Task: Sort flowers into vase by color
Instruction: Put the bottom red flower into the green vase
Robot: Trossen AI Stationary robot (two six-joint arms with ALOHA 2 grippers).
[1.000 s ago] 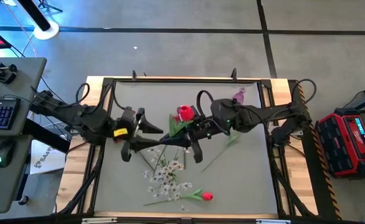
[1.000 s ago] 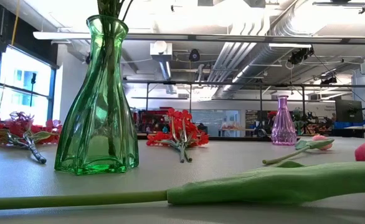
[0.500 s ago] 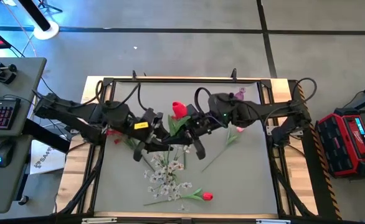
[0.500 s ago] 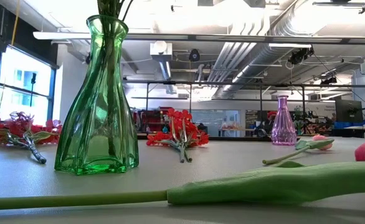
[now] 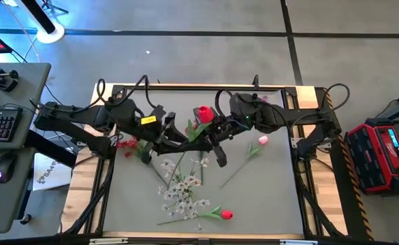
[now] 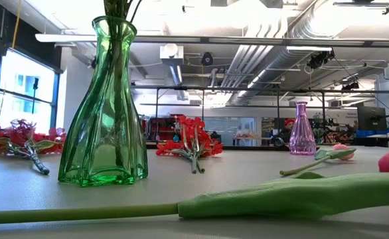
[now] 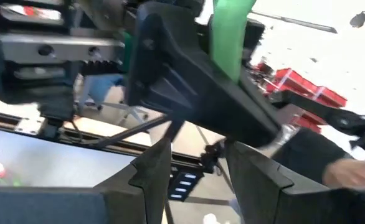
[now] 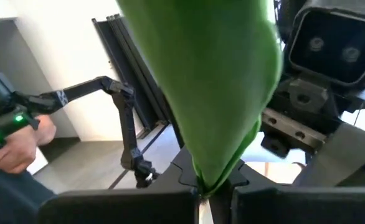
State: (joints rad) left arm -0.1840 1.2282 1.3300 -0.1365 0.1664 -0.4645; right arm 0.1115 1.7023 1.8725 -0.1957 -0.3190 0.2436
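Note:
My right gripper (image 5: 215, 136) is shut on a red tulip (image 5: 203, 114) above the middle of the table; its broad green leaf (image 8: 201, 81) fills the right wrist view. My left gripper (image 5: 179, 141) is open just left of it, its fingers (image 7: 151, 171) standing on either side of the thin stem (image 7: 168, 186) without clearly touching it. On the table lie white sprays (image 5: 182, 190), another red tulip (image 5: 223, 215), a pink tulip (image 5: 261, 141) and red blossom clusters (image 5: 124, 144). The green vase (image 6: 105, 106) holds some stems, and the purple vase (image 6: 302, 129) stands far behind it. My right gripper pinches the red tulip's stem (image 8: 203, 185) between its two fingers, just under the base of the leaf. The tulip is lifted clear of the table, with the blossom toward the far edge and the lower stem (image 5: 184, 153) slanting toward the near edge.
A long tulip stem with its leaf (image 6: 261, 198) lies across the front of the low view. The purple vase (image 5: 262, 103) stands beside the right arm near the far edge. A keyboard and a mouse sit on a desk left of the table, and a red case right of it.
My left gripper has moved toward the table's right and a little toward the far edge, up to the stem that my right gripper holds. My right gripper has drawn slightly toward the far edge with the red tulip, uncovering the pink tulip on the table.

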